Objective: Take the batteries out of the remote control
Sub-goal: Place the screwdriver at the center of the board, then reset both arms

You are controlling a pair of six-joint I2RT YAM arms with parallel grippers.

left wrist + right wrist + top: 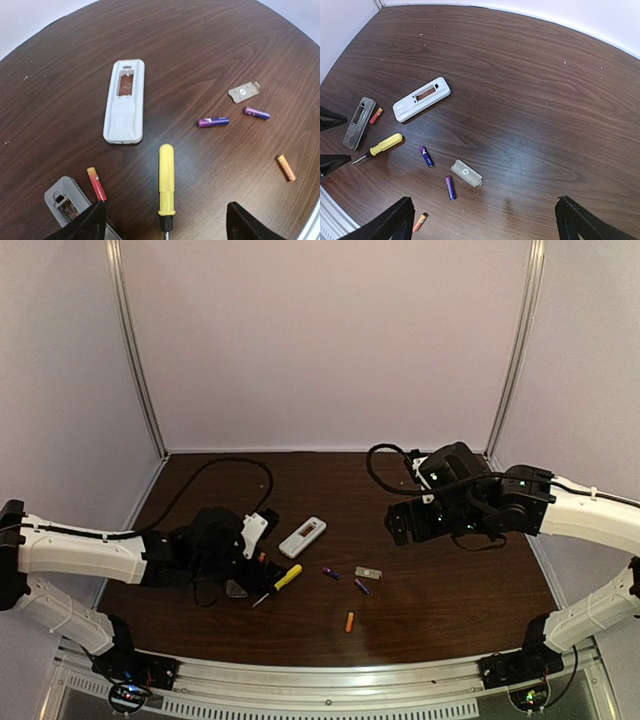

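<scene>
A white remote (302, 536) lies face down with its battery bay open and empty; it also shows in the left wrist view (124, 101) and the right wrist view (421, 98). A grey remote (67, 201) lies by my left gripper (165, 220), also showing in the right wrist view (359, 122). The red battery (96, 183) lies beside it. Two purple batteries (213, 121) (257, 112) and the orange battery (286, 167) lie loose on the table. My left gripper is open and empty over the screwdriver. My right gripper (485, 220) is open and empty, raised above the table.
A yellow-handled screwdriver (166, 184) lies on the table below my left fingers. A small grey cover plate (467, 173) lies near the purple batteries. A black cable (225, 465) loops behind the left arm. The brown table (330, 480) ends at white walls.
</scene>
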